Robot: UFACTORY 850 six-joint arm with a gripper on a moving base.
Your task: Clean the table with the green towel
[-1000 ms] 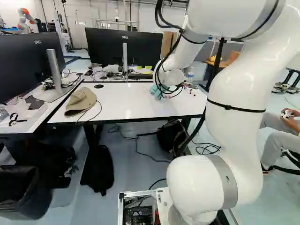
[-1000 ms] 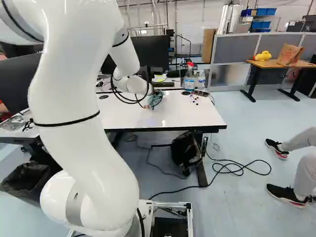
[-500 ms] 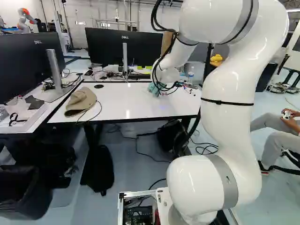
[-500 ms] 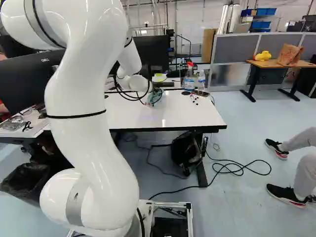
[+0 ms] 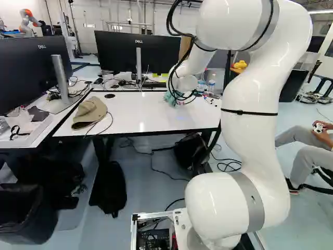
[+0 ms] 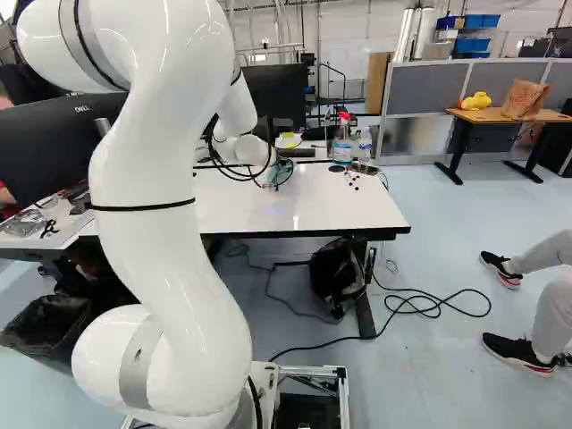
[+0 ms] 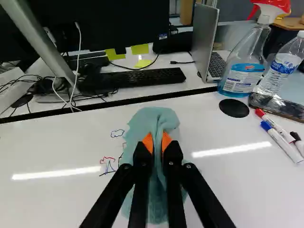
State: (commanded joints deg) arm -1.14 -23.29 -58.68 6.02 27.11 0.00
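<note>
My gripper (image 5: 180, 99) was pinching the green towel (image 7: 154, 116) between its two orange pads, and the cloth bunched up through them and spread out beneath, on the white table (image 7: 228, 185). Small hand-drawn marks (image 7: 108, 160) in blue, red and dark ink sat just beside the towel, some right at its edge. On my other side lay capped marker pens (image 7: 280, 140), near a phone (image 7: 280, 106) and a round black cover (image 7: 233, 108). Farther ahead on that side stood a spray bottle (image 7: 244, 59) with a printed blue-and-white label and a water bottle (image 7: 283, 66), its label printed too. Straight ahead, past the table's far edge, was a black keyboard (image 7: 137, 79).
</note>
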